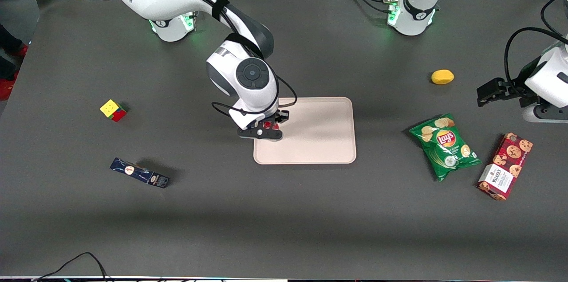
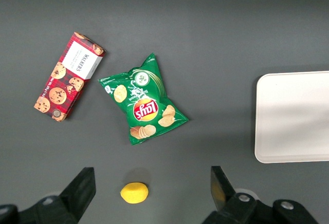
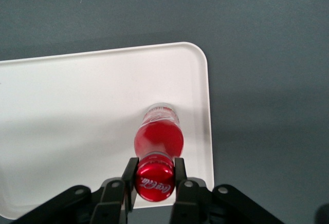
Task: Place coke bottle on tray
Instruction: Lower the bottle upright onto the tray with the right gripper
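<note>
The coke bottle [image 3: 158, 139] is a slim red bottle with a red cap and a clear base, held upright. My right gripper [image 3: 154, 176] is shut on its neck just under the cap, one finger pressing each side. The bottle's base is over the pale tray [image 3: 77, 106], close to the tray's rim at the working arm's end. I cannot tell whether the base touches the tray. In the front view the gripper [image 1: 266, 128] hangs over that same end of the tray [image 1: 319, 135], and only a bit of the red bottle [image 1: 269, 125] shows between the fingers.
A colour cube [image 1: 113, 110] and a dark blue box [image 1: 140, 173] lie toward the working arm's end. Toward the parked arm's end lie a yellow lemon [image 1: 442, 76], a green crisp bag [image 1: 445, 145] and a red cookie box [image 1: 505, 166].
</note>
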Tool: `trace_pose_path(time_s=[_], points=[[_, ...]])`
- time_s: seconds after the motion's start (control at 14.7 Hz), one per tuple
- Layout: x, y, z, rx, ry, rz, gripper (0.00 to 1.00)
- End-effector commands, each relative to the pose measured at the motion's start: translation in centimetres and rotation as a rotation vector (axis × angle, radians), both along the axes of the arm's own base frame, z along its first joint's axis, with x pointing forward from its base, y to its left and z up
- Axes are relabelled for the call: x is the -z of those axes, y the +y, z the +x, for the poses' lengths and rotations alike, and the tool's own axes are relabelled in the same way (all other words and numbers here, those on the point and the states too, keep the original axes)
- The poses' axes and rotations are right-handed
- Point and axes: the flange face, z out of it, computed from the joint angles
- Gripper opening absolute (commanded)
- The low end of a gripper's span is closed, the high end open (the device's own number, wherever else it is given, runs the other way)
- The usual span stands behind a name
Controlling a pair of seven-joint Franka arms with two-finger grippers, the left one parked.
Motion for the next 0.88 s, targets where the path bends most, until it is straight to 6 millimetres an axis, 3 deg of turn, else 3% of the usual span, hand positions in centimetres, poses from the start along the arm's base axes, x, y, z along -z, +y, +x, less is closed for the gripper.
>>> trace_pose_path(time_s=[0.0,0.14,0.27,0.34,0.48,0.54,0.81], points=[[-0.34,0.53,-0.06,0.015,-0.029,-0.001,0.00],[-0.24,0.53,-0.06,0.015,-0.027,-0.001,0.02],[0.13,0.44,-0.03,0.018,-0.022,-0.004,0.12],[0.14,0.52,-0.10,0.016,-0.022,-0.004,0.29],[0.06,0.45,0.03,0.017,-0.025,-0.003,0.93],[0.04,0.47,0.03,0.018,-0.025,-0.001,1.00],[-0.43,0.27,0.24,0.029,-0.025,0.007,1.00]])
